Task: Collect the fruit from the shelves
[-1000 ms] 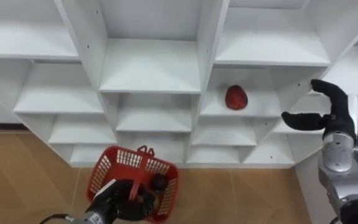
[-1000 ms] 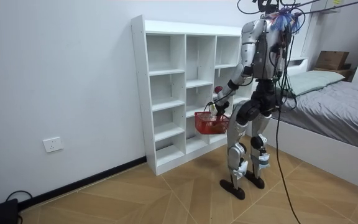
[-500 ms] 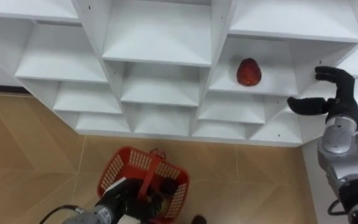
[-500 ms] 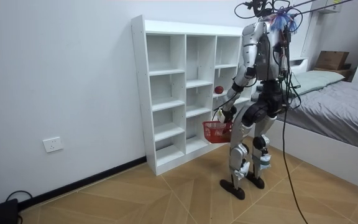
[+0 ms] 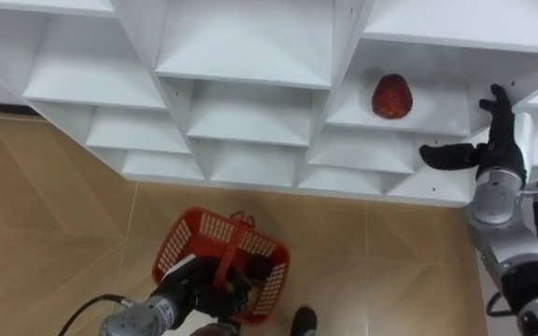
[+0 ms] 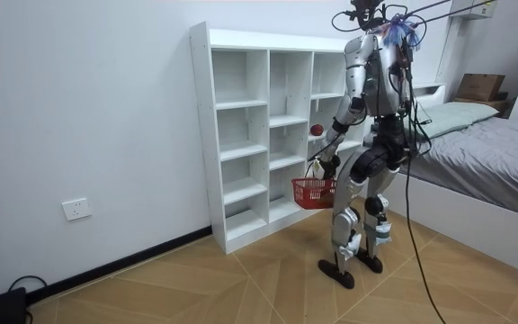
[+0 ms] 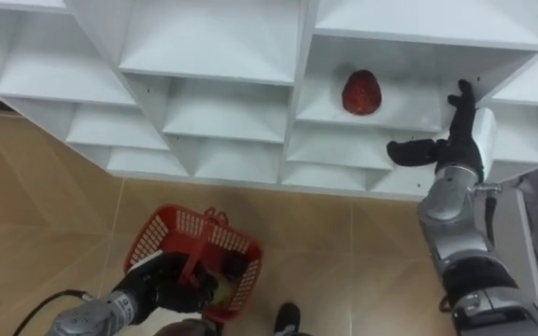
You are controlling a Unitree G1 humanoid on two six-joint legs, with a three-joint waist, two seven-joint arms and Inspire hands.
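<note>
Fruit (image 5: 391, 96), red and rounded, sits on a closet shelf (image 5: 434, 113) near my right hand (image 5: 495, 147), whose fingers are spread apart and empty. It looks light, firm and apt to roll, so I'd cup it round the middle, not pinch. My left hand (image 5: 187, 287) is curled round the handle of the red basket (image 5: 204, 230), and the dark things inside are too hidden to name.

Head stereo pair, downward onto closet (image 5: 250, 42) — room camera afar, side-on, same closet
</note>
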